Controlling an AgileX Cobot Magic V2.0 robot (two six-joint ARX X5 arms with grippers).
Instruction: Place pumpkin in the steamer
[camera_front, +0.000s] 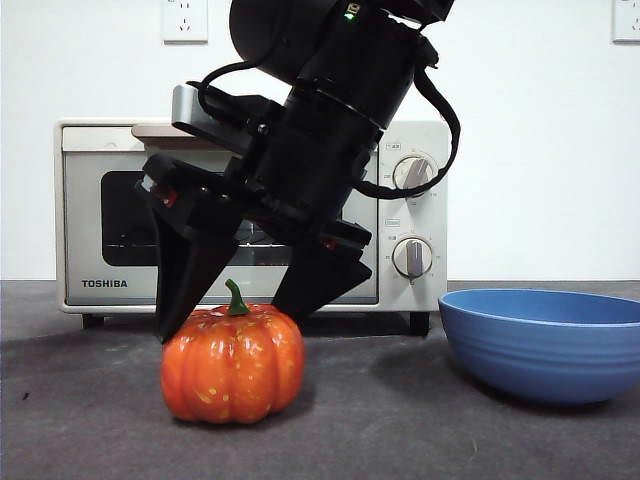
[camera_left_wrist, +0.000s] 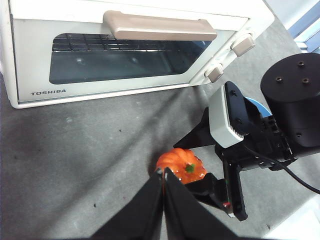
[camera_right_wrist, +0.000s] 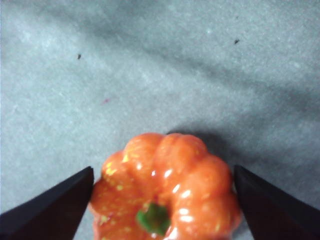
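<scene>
The orange ribbed pumpkin (camera_front: 232, 365) with a green stem stands on the dark table in front of the white Toshiba steamer oven (camera_front: 110, 215), whose door is closed. My right gripper (camera_front: 229, 324) is open and comes down from above, one jaw on each side of the pumpkin's top. The right wrist view shows the pumpkin (camera_right_wrist: 165, 190) between the spread jaws of that gripper (camera_right_wrist: 164, 172). My left gripper (camera_left_wrist: 163, 172) is shut and empty, held high above the table. Its view looks down on the pumpkin (camera_left_wrist: 180, 164), the steamer (camera_left_wrist: 125, 55) and the right arm (camera_left_wrist: 260, 135).
A blue bowl (camera_front: 545, 340) stands on the table to the right of the pumpkin. The steamer has a beige handle (camera_left_wrist: 160, 27) and two knobs (camera_front: 413, 215) on its right side. A white wall stands behind it.
</scene>
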